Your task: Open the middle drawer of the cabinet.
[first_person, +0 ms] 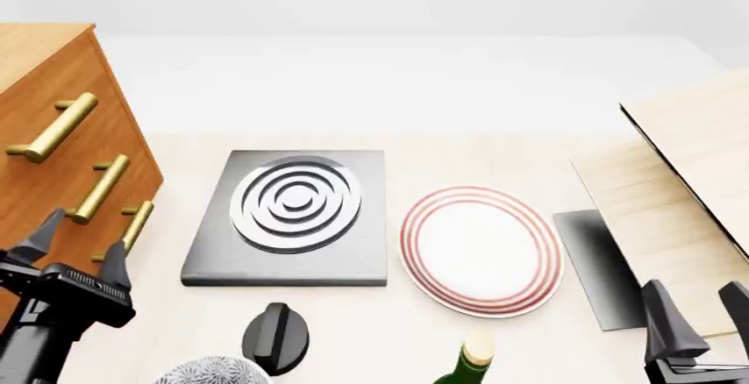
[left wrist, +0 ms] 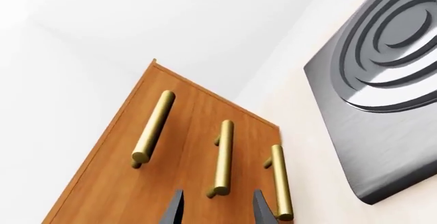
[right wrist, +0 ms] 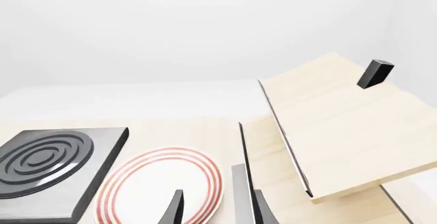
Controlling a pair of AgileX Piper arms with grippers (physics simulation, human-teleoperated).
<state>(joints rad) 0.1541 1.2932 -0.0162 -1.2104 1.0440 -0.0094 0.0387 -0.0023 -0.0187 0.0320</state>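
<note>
At the far left of the front view stands the cabinet point(first_person: 47, 130), tall and orange-brown, three brass bar handles stacked down its face. No brand, no label, no writing readable anywhere on it or on anything else here. The middle drawer point(first_person: 70, 169) sits flush with the fronts above and below, shut, its handle point(first_person: 98, 189) clear of contact. The left gripper point(first_person: 73, 248) hangs just in front of that face, fingers parted with nothing between them, tips pointing up toward the lower handles. From the left wrist view the two dark fingertips point(left wrist: 174, 208) frame the middle handle point(left wrist: 223, 157), apart from it, not touching.

Beside the cabinet lies a dark grey square slab point(first_person: 290, 217) with raised concentric rings, then a white plate point(first_person: 481, 250) with red rim stripes just to its right. Nearer the camera: a black knob point(first_person: 276, 338), a speckled grey dome point(first_person: 214, 373) at the bottom edge, and a green bottle point(first_person: 468, 365) with a tan cap. Pale wooden boards point(first_person: 679, 191) lean at the right, a small black block point(right wrist: 375, 73) on the upper one. The right gripper point(first_person: 702, 314) waits low at the right, fingers spread, holding nothing.
</note>
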